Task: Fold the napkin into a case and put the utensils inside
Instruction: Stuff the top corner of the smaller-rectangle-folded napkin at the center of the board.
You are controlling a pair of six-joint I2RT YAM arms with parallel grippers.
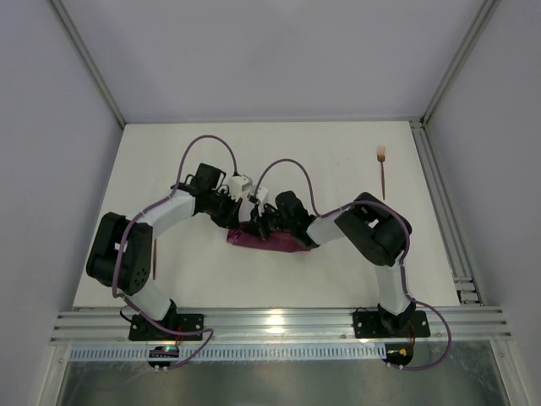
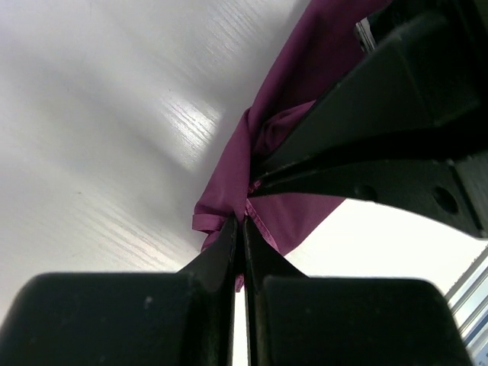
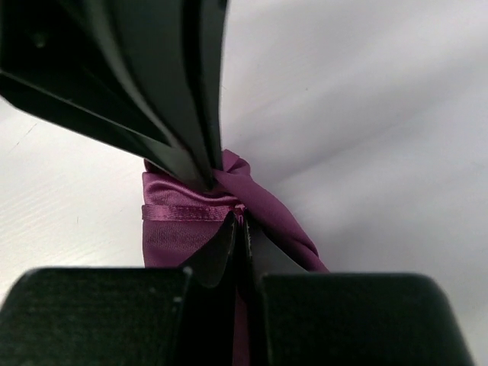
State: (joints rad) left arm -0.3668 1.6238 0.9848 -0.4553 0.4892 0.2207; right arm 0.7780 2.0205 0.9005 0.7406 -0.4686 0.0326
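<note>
Lower centre in the left wrist view, the left gripper (image 2: 242, 223) is pinching the napkin (image 2: 290, 84) with its fingers together, and the right gripper (image 2: 254, 186) is reaching in from the right onto the same fold. The right wrist view is showing what that view hides: the stitched hem, with the right fingers clamped on it. Only the top view is showing the bunched cloth lying mid-frame on the white table (image 1: 321, 152). A fork (image 1: 383, 167) is lying well apart at upper right, with grey walls (image 1: 254, 51) standing beyond.
</note>
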